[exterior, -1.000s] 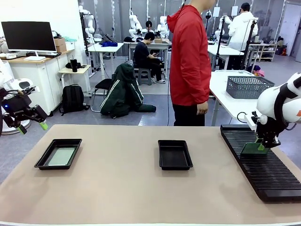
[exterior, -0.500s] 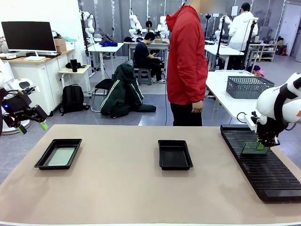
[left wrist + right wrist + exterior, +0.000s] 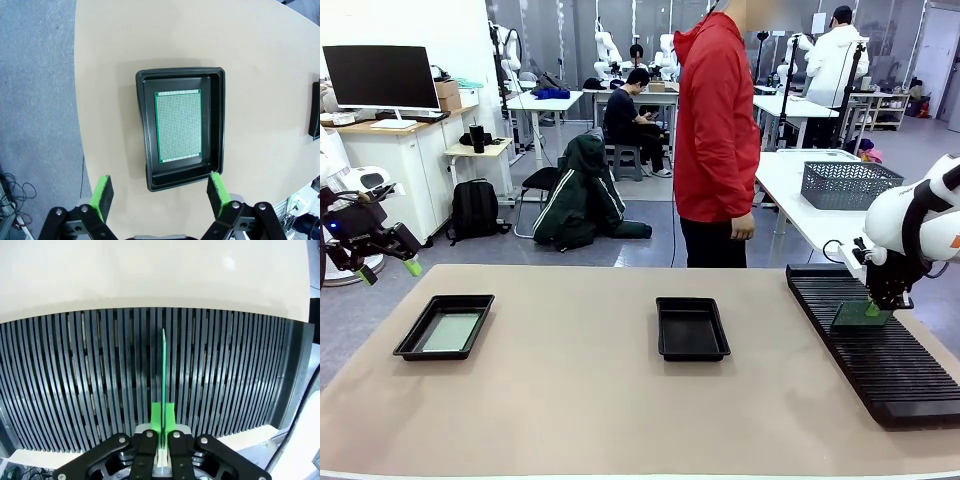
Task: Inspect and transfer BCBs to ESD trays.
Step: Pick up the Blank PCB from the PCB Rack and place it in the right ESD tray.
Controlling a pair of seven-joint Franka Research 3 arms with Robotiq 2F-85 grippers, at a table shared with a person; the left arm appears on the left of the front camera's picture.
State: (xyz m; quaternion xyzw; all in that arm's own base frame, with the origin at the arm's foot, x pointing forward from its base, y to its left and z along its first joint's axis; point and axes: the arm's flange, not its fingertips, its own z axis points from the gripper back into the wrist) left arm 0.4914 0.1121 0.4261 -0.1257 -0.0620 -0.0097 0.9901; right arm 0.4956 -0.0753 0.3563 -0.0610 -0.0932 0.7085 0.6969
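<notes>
Along the 3 o'clock side of a tan tabletop, a long black ribbed rack runs from the near edge toward the far edge. Partway up the rack, the right end effector points down, its green pads clamped together on the top edge of an upright BCB. This thin green board stands on edge with its lower edge at the rack's slots. Whether it is seated in a slot or just above one cannot be told. The right wrist view shows the board edge-on, as a narrow green line lying along one slot with a pad on either side. At the middle of the tabletop lies the middle ESD tray, shallow and black, with its dark floor showing. Toward 9 o'clock lies the left ESD tray, alike in shape. A flat BCB, pale green and finely perforated, rests on its floor inside the rim. Just past the tabletop's 9 o'clock edge, the left end effector hangs tilted in the air with its fingers spread wide apart. Farther off at 12 o'clock, a person in a red hooded jacket stands just behind the far edge. At 2 o'clock, beyond the rack, a grey mesh basket sits on a white side tabletop.
</notes>
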